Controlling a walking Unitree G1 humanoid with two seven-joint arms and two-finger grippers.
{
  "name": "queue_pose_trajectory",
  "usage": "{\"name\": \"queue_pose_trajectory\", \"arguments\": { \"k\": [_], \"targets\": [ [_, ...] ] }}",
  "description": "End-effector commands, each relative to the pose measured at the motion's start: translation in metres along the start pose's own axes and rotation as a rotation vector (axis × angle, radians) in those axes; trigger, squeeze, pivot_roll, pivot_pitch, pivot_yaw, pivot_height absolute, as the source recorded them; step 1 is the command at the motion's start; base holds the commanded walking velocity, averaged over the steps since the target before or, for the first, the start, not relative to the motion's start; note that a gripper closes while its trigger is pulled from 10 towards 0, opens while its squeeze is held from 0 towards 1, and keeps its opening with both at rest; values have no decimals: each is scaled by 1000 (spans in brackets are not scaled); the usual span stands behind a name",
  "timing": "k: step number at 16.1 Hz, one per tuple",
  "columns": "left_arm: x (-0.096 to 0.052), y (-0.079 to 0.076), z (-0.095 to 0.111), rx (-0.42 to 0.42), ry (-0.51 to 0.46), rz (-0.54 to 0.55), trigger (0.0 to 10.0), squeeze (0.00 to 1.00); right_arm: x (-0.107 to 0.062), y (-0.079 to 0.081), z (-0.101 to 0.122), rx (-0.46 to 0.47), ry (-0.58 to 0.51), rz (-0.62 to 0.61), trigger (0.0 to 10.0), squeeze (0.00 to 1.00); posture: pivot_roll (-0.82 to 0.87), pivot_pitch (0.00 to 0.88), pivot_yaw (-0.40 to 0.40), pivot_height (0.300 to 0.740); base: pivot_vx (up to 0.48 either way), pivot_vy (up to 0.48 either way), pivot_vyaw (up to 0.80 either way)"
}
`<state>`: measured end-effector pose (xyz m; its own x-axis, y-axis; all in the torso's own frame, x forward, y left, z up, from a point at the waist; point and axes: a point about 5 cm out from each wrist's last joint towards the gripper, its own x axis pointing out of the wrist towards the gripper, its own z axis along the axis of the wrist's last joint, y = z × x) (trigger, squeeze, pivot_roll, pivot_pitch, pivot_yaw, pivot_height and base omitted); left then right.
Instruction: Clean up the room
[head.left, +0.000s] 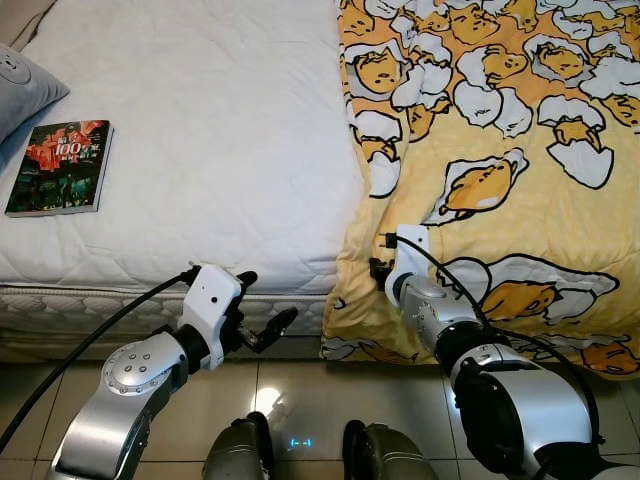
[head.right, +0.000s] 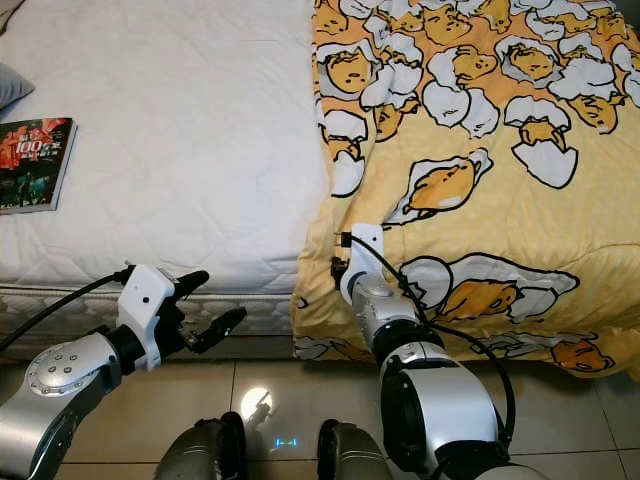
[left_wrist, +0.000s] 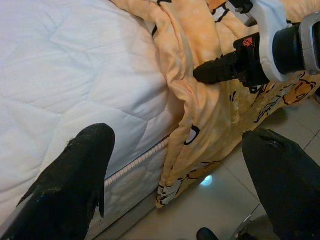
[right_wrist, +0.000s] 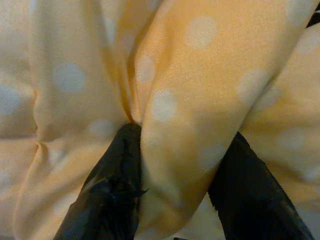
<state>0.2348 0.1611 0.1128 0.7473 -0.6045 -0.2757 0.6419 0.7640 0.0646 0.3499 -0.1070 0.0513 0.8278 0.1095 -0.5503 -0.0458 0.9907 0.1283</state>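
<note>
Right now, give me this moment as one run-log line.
right gripper: shut on blanket edge | left gripper: open, by mattress | book: on mattress

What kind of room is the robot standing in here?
Most likely a bedroom: a bed with a white mattress, a yellow cartoon blanket draped over its edge, and a pillow beside a book.

The grey pillow (head.left: 22, 88) is cut off by the frame's edge. The yellow egg-print blanket (head.left: 500, 150) runs past the edge and hides the right gripper's (right_wrist: 175, 170) fingertips in its fold.
</note>
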Motion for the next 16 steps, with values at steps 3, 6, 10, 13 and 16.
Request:
{"name": "queue_pose_trajectory", "arguments": {
  "k": [3,6,10,13,16],
  "targets": [
    [-1,-1,2,7,3,-1,10000,333,0,-2,-2,22,3,1,0,0,31,235,-42,740,0,0,0],
    [-1,-2,2,15,2,-7,10000,329,-1,-8,-7,45,-2,-12,0,0,26,216,-44,740,0,0,0],
    [2,0,3,19,-9,2,10000,329,-4,-25,-21,93,-25,-52,0,0,22,181,-46,740,0,0,0],
    [3,2,4,27,-16,11,10000,333,-6,-37,-24,130,-46,-74,0,0,24,151,-51,740,0,0,0],
    [3,2,4,34,-17,16,10000,329,-10,-43,-29,163,-54,-53,0,0,15,137,-49,740,0,0,0]
  ]
}}
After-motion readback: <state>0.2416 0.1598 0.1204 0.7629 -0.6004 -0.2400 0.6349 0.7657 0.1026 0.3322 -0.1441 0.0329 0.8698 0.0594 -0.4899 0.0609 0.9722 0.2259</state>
